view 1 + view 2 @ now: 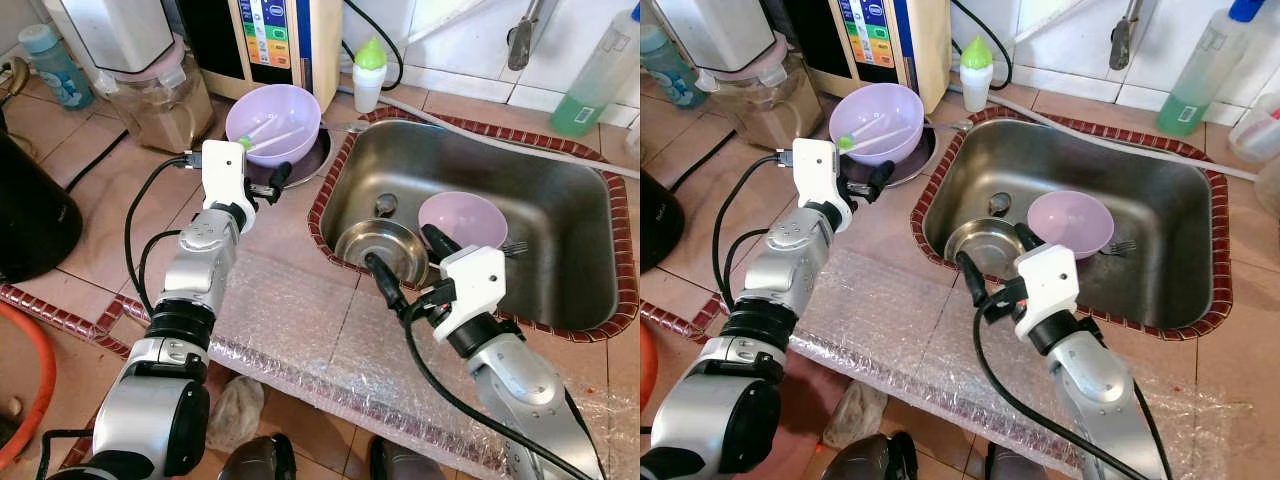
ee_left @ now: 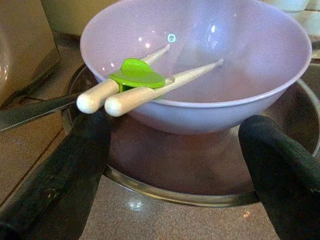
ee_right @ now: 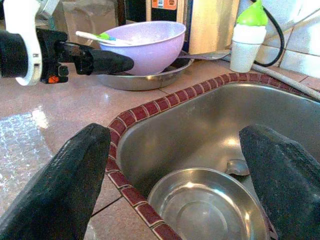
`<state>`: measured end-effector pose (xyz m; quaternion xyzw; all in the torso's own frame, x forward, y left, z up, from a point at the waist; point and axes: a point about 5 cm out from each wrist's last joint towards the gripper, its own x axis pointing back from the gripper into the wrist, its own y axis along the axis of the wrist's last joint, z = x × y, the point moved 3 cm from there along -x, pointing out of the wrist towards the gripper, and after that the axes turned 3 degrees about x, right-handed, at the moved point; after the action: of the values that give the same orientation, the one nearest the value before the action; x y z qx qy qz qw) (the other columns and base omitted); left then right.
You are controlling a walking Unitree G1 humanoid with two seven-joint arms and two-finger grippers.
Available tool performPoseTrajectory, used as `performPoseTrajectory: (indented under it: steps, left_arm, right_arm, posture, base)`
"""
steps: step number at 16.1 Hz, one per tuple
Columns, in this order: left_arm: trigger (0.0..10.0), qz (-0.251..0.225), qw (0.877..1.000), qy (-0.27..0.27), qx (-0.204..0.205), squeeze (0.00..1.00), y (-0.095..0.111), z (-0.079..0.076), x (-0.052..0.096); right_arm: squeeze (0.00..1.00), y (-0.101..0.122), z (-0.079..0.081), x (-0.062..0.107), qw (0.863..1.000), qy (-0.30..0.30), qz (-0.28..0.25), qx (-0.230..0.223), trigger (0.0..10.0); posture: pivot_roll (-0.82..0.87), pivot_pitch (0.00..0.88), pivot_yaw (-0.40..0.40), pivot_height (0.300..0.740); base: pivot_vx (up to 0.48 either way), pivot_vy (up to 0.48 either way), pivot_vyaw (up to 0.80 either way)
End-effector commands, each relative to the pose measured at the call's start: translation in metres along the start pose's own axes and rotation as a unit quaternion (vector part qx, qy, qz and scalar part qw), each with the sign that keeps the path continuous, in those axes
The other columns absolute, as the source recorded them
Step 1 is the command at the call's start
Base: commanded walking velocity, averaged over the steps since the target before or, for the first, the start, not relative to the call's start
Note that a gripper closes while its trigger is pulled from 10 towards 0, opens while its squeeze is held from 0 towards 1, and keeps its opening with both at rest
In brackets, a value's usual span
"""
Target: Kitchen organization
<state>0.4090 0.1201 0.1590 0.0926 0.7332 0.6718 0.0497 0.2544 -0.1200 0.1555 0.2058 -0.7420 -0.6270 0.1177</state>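
Observation:
A lilac bowl [image 1: 273, 122] holding training chopsticks [image 2: 150, 85] with a green clip stands on a steel plate [image 2: 175, 187] on the tiled counter, left of the sink. My left gripper [image 1: 268, 186] is open just in front of this bowl, one finger at each side of its base, not touching. In the steel sink [image 1: 560, 190] lie a steel bowl [image 1: 382, 250], a second lilac bowl [image 1: 462, 220] and a fork [image 1: 515, 248]. My right gripper [image 1: 410, 262] hangs open over the sink's front edge, above the steel bowl [image 3: 200, 210], holding nothing.
Behind the counter bowl stand a water dispenser [image 1: 285, 40], a white bottle with green cap [image 1: 369, 72] and a blender jar [image 1: 160, 95]. A green soap bottle [image 1: 598, 75] and the tap [image 1: 522, 35] sit behind the sink. Bubble wrap [image 1: 320, 350] covers the counter's front; a black kettle [image 1: 30, 215] stands left.

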Motion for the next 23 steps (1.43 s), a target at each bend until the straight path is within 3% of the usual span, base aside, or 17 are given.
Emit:
performPoseTrajectory:
  steps: [1,5,9,16,20,23]
  left_arm:
    - [10.0,0.059,0.998,0.012,0.005,0.00,-0.024,0.007,0.005]
    - [10.0,0.097,0.994,0.030,0.049,0.00,-0.028,0.015,0.017]
    - [10.0,0.098,0.994,0.035,0.036,0.00,-0.017,0.025,0.025]
    - [10.0,0.112,0.994,-0.001,-0.011,0.00,-0.005,0.020,0.034]
    - [10.0,0.153,0.987,-0.043,-0.024,0.00,-0.013,0.015,0.046]
    - [10.0,0.168,0.984,-0.053,-0.038,0.00,-0.014,0.016,0.055]
  right_arm:
    - [0.00,-0.003,0.001,0.000,1.000,0.004,0.004,0.001,10.0]
    - [0.00,-0.005,0.002,-0.002,1.000,0.006,0.005,0.008,10.0]
    - [0.00,-0.006,0.003,-0.005,1.000,0.009,0.004,0.011,10.0]
    - [0.00,-0.009,0.004,-0.010,1.000,0.005,0.001,0.011,10.0]
    - [0.00,-0.011,0.004,-0.012,1.000,0.002,-0.003,0.010,10.0]
    - [0.00,-0.002,0.006,-0.015,1.000,0.014,-0.024,-0.015,10.0]
  posture:
    - [-0.18,0.143,0.078,0.740]
    - [-0.16,0.142,0.079,0.740]
    - [-0.15,0.141,0.076,0.740]
    - [-0.12,0.126,0.090,0.740]
    - [-0.11,0.122,0.099,0.740]
    - [-0.11,0.121,0.101,0.740]
  base:
    - [0.000,0.000,0.00]
    - [0.000,0.000,0.00]
    - [0.000,0.000,0.00]
    - [0.000,0.000,0.00]
    - [0.000,0.000,0.00]
    - [0.000,0.000,0.00]
